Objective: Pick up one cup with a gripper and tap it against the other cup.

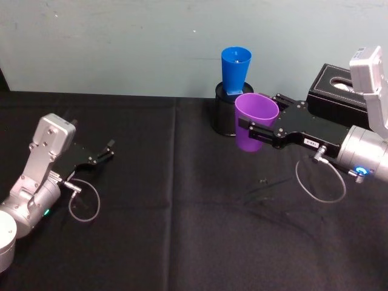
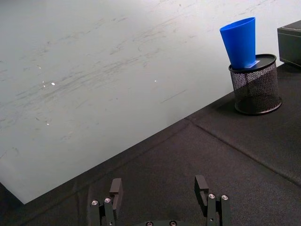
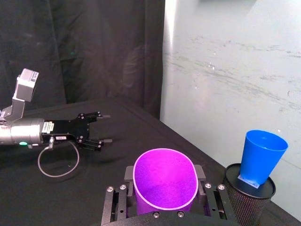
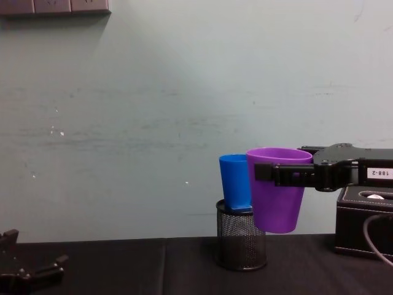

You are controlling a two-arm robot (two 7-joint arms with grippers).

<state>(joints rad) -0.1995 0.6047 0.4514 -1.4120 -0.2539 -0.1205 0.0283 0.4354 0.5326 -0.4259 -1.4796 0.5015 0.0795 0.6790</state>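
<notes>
My right gripper (image 1: 260,115) is shut on the purple cup (image 1: 256,121) and holds it upright above the table. Its fingers clamp the cup's sides just under the rim (image 3: 164,181). The blue cup (image 1: 235,70) stands on an upturned black wire-mesh pen holder (image 1: 224,115) just behind the purple one. In the right wrist view there is a gap between the blue cup (image 3: 261,155) and the purple one. In the chest view the purple cup (image 4: 277,190) overlaps the edge of the blue cup (image 4: 233,183). My left gripper (image 1: 111,150) lies open on the table at the left, holding nothing.
A black box (image 1: 333,91) stands at the back right, behind my right arm. A black cloth (image 1: 182,230) covers the table, and a pale wall (image 4: 153,123) runs close behind it. Thin cable loops hang by each wrist.
</notes>
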